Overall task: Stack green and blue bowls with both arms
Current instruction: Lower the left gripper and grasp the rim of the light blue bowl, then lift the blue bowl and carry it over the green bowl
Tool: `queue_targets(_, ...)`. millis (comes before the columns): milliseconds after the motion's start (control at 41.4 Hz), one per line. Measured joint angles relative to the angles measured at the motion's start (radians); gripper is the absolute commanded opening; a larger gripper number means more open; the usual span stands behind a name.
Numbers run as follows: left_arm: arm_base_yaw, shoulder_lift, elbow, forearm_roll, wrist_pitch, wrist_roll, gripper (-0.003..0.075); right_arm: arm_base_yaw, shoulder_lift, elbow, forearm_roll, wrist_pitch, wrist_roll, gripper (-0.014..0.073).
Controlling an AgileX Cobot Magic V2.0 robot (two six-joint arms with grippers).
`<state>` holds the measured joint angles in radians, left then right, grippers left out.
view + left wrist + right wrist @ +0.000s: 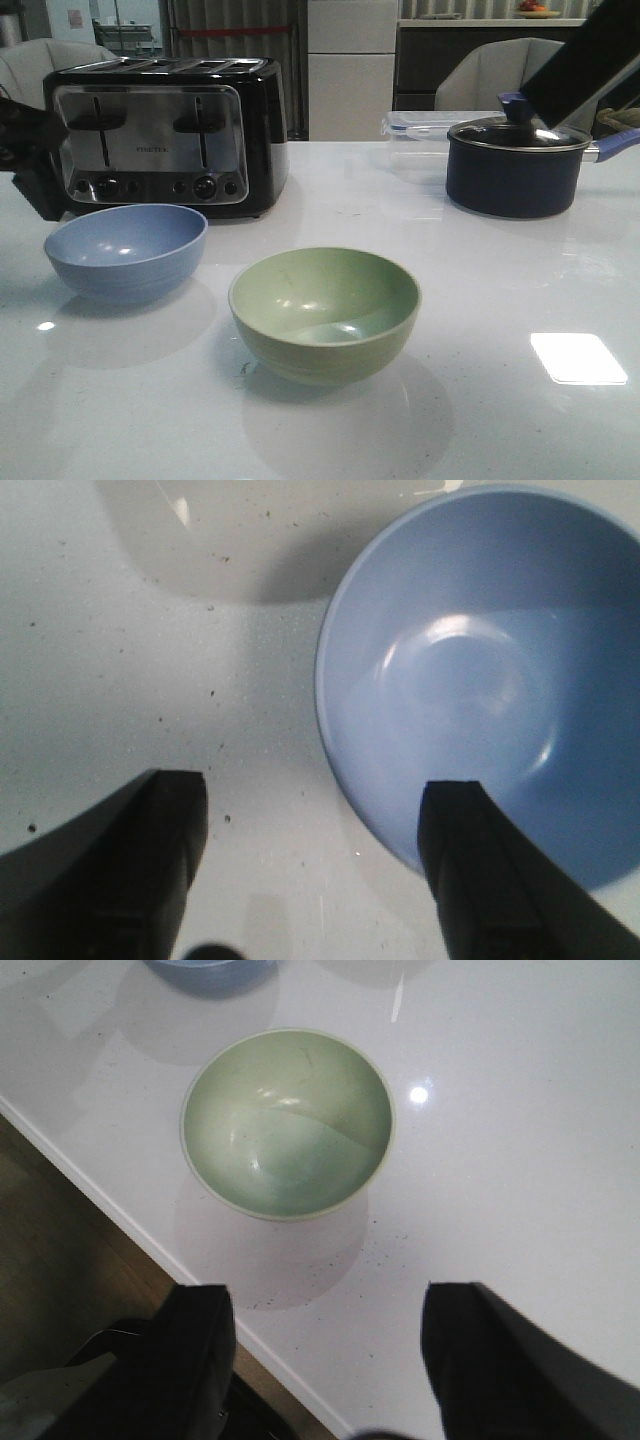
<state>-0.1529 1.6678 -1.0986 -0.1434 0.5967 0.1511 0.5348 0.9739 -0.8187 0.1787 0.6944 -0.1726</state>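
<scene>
Both claws' fingers were caught in the front view; the dark fingers of the left gripper were seen at the left edge beside the toaster [165,135], and a black boxy finger of the right gripper [585,60] was seen at the upper right, above the navy pot [515,165] with its glass lid. On the white table [480,400], the blue bowl [126,252] was set upright just in front of the toaster, and the green bowl [324,312] was set upright nearer the camera, to the right of the blue one and apart from it. A clear plastic container [420,135] was placed behind and to the left of the pot. In the left wrist view, the left gripper [315,870] was held spread wide and empty, one finger [150,870] being shown over bare tabletop and the other overlapping the rim of the blue bowl [480,680]; whether the bowl was touched could not be told. In the right wrist view, the right gripper [325,1360] was likewise spread apart with nothing held, and the green bowl [287,1120] was seen beyond the fingers [490,1360], well clear of them, near the table's edge [120,1220], with a sliver of the blue bowl [210,972] shown farther off.
</scene>
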Motion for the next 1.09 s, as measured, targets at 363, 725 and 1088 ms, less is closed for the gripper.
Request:
queue_targets(363,0.000,0.210,-0.116,-0.004,-0.010,0.001,0.0218,0.000,0.000,0.000,0.000,0.002,0.000,0.0517)
queue_targets(725,-0.001,0.201,-0.158,-0.020,0.028,0.001,0.0092,0.000,0.000,0.000,0.000,0.002,0.000,0.0517)
queue_targets(1088,-0.106,0.088,-0.348,-0.065,0.256,0.001,0.0092,0.000,0.000,0.004,0.000,0.002,0.000,0.0517)
